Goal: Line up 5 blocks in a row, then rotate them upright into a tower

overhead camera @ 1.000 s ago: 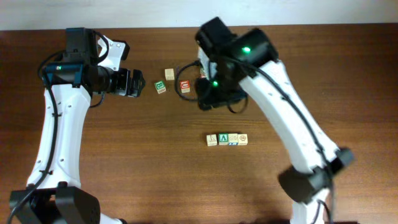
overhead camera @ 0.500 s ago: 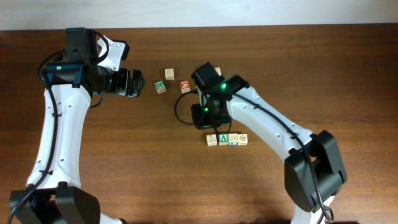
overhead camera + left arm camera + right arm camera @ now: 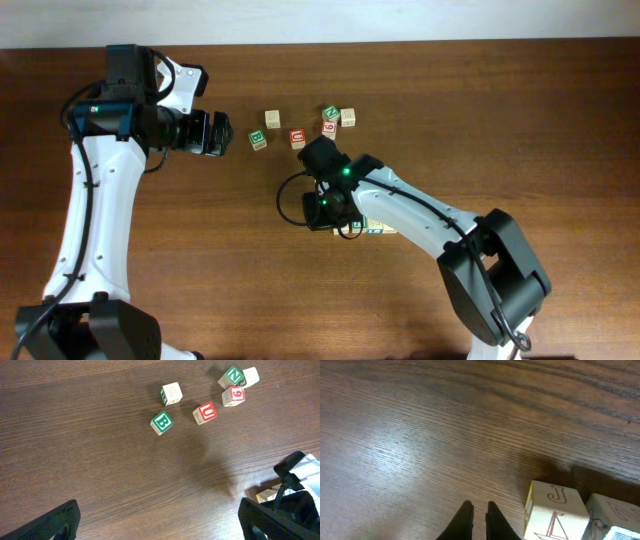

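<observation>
A short row of blocks (image 3: 378,229) lies mid-table, its left end hidden under my right arm in the overhead view. My right gripper (image 3: 325,214) is low at that left end. In the right wrist view its fingertips (image 3: 479,505) are shut with nothing between them. The pale "J" block (image 3: 555,510) stands just to their right, apart from them, with another block (image 3: 616,519) beside it. My left gripper (image 3: 212,133) hovers open at the back left, and its jaws (image 3: 160,522) are wide over bare wood.
Loose cubes lie at the back: a pale one (image 3: 272,119), green "B" (image 3: 258,140), red "U" (image 3: 297,138), green "N" (image 3: 331,113), red "6" (image 3: 329,127) and another pale one (image 3: 347,117). The left wrist view shows them too, such as the green "B" (image 3: 162,422).
My right arm swung from beside the back cubes forward and down to the left end of the row, and its jaws closed. The left arm has not moved.
</observation>
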Controlling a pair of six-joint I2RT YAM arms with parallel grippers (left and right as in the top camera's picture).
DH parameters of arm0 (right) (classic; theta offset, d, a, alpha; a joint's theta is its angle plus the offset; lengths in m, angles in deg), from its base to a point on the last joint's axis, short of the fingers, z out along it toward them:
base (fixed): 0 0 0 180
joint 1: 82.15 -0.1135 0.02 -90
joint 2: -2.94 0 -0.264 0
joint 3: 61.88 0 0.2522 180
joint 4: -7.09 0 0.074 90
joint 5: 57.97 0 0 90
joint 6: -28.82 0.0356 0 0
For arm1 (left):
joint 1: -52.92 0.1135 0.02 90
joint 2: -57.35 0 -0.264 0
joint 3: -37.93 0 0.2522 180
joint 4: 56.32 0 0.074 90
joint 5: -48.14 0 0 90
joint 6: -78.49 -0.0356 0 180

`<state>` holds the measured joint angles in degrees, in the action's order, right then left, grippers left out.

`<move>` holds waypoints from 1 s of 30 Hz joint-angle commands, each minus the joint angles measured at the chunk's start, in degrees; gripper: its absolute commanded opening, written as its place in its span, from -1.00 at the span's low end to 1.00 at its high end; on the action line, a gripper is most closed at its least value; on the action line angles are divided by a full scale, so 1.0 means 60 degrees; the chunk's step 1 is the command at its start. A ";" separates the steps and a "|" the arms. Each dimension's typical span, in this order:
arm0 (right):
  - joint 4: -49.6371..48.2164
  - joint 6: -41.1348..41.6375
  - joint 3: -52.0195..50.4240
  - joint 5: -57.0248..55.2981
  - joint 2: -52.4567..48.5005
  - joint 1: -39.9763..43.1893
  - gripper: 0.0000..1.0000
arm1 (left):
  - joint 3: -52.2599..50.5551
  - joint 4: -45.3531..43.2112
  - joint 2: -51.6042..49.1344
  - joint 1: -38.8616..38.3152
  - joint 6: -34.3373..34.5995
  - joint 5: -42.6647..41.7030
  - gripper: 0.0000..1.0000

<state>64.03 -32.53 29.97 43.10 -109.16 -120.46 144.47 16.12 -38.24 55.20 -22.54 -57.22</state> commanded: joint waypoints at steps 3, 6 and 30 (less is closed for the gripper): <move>0.0007 0.0138 -0.0047 -0.0437 -0.0248 -0.0051 -0.78 | 0.0171 -0.0015 -0.0051 -0.0004 0.0011 0.0033 0.99; 0.0055 0.0142 -0.0047 -0.0459 -0.0248 -0.0051 -0.80 | 0.0171 -0.0015 -0.0051 -0.0004 0.0011 0.0033 0.98; 0.0951 0.0135 0.0433 -0.1464 -0.0255 -0.0044 -0.83 | 0.0171 -0.0015 -0.0051 -0.0004 0.0011 0.0033 0.98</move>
<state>69.56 -32.21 31.28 36.37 -109.94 -120.46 144.44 16.14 -38.24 55.20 -22.54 -57.22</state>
